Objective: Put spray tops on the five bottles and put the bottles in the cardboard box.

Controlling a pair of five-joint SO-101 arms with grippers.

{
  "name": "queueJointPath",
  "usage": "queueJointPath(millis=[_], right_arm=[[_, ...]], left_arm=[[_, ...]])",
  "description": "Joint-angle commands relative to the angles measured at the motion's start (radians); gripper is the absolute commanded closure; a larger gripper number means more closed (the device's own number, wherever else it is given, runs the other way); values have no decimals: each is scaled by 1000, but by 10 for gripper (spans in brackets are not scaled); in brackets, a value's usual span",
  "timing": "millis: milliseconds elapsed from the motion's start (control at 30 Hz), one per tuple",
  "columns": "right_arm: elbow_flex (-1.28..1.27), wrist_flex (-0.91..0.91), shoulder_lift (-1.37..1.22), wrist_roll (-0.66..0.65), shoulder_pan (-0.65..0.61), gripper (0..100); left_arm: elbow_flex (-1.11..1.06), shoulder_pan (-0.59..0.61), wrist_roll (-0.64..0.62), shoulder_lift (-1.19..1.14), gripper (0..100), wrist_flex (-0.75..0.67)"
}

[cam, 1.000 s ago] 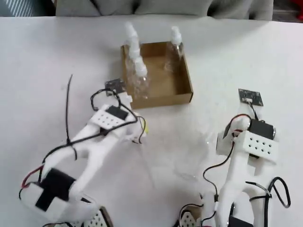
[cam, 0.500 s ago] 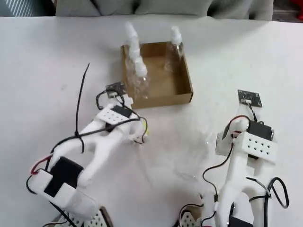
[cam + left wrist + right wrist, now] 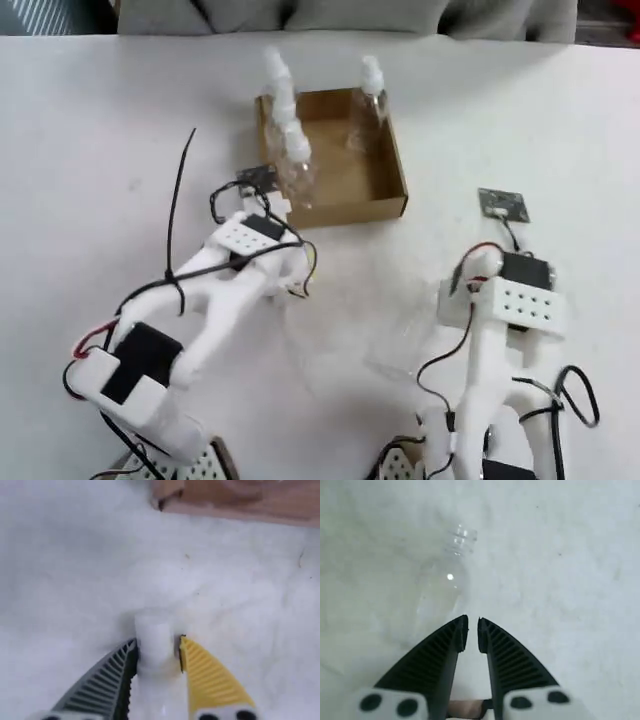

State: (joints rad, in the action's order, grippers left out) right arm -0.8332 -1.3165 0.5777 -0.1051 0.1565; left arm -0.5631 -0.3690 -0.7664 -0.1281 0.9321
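A white spray top (image 3: 156,647) stands just above the white table, with my left gripper (image 3: 156,645) shut on it between the grey and yellow fingers. This gripper (image 3: 292,278) hangs a little in front of the cardboard box (image 3: 378,165). Several capped clear bottles stand in the box: three along its left side (image 3: 296,160) and one at the back right (image 3: 369,95). An uncapped clear bottle (image 3: 442,587) lies on its side on the table (image 3: 405,335). My right gripper (image 3: 472,626) hovers beside the bottle's body, slightly open and empty.
The box's near corner (image 3: 165,492) lies just beyond the spray top. A small circuit board (image 3: 502,204) juts from the right arm (image 3: 497,300). Loose cables and a black cable tie (image 3: 178,190) stick out from the left arm. Bare table lies to the far left and right.
The left arm has swung to the right and a little nearer the box with the spray top. The right arm has shifted left, toward the lying bottle.
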Motion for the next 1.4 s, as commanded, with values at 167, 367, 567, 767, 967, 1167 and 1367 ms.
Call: queueJointPath(millis=[167,367,567,767,967,1167,1367], right_arm=[[15,97,30,160,-154,973],[11,105,25,298,-173,808],[-52,208,1,539,-177,711],[-69,266,-108,568,-206,661],[-18,266,-228,568,-231,661],[55,268,-375,562,-223,662],[115,265,-475,543,-194,825]], left_arm=[[28,2,55,-2,980,23],[34,24,57,-2,980,17],[34,36,57,-1,980,17],[34,62,57,-1,980,17],[31,62,57,-2,980,17],[28,62,57,-2,980,17],[25,65,57,-2,980,17]])
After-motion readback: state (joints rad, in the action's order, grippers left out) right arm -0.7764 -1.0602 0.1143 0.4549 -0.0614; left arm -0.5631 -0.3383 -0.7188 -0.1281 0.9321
